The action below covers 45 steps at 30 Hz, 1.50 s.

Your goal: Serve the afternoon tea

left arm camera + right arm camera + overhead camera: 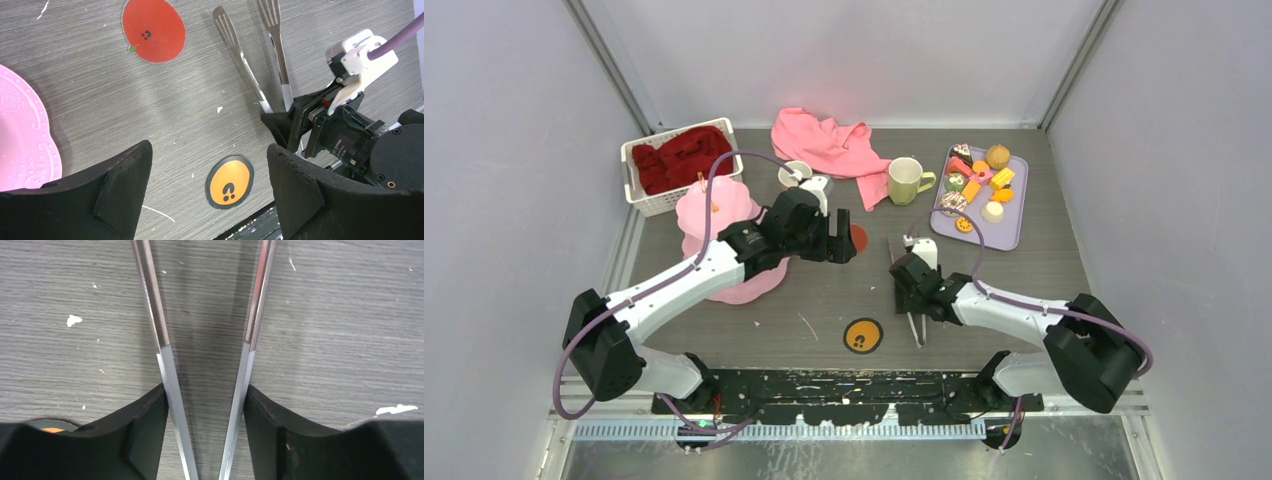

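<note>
The left hand (209,148) hangs wide open and empty above the grey counter (824,300), just to the right of the pink three-tier cake stand (709,205). The right hand (205,395) sits low, its fingers (142,430) half open at the outer sides of the two arms of metal tongs (159,325) lying on the counter. The white mug (792,173) and yellow-green mug (906,181) stand at the back beside a crumpled pink cloth (824,143), and the toy pastries and fruits (976,183) lie on a lavender tray (1009,232) at far right.

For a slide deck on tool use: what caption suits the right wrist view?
Right gripper brackets both arms of the metal tongs lying on the grey table.
</note>
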Available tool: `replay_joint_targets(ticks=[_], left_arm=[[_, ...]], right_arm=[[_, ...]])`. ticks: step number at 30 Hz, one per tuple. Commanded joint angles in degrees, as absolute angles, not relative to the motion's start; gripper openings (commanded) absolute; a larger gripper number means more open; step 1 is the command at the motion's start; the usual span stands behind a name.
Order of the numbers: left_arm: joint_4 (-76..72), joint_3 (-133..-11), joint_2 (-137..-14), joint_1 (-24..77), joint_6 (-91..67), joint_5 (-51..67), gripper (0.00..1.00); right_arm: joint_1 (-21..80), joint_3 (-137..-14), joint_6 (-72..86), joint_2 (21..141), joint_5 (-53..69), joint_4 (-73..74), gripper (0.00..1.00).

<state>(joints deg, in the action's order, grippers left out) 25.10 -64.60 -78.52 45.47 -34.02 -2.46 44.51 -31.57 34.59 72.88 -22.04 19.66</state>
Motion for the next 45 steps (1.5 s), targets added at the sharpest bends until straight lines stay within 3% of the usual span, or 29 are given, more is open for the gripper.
replay_joint_targets(ticks=[1, 6, 9, 16, 25, 31, 45], left_arm=[[22.85, -66.91, -78.4, 44.67, -33.14, -2.65, 0.85], [23.03, -66.59, -77.97, 44.41, -32.63, -2.81, 0.85], [23.14, -66.32, -77.57, 44.39, -31.85, -4.5, 0.85], [22.0, -65.69, -77.2, 44.44, -30.63, -7.6, 0.87], [17.88, -63.03, -75.51, 44.47, -30.18, -7.74, 0.93], [16.45, -62.4, -75.75, 44.46, -29.7, -7.12, 0.96], [8.62, -56.92, -73.21, 44.54, -29.49, -6.16, 0.99]], right_arm=[[44.67, -35.31, 27.55, 75.32, -19.67, 18.12, 0.66], [44.68, -37.75, 27.24, 74.68, -23.59, 21.05, 0.93], [44.65, -38.96, 26.47, 72.52, -23.39, 22.48, 0.97], [44.68, -39.38, 27.09, 66.95, -25.37, 23.13, 0.99], [44.93, -34.5, 23.65, 63.76, -17.77, 16.75, 1.0], [45.35, -32.26, 26.03, 59.63, -24.83, 16.64, 1.0], [45.41, -24.08, 34.22, 62.82, -21.24, 9.36, 1.0]])
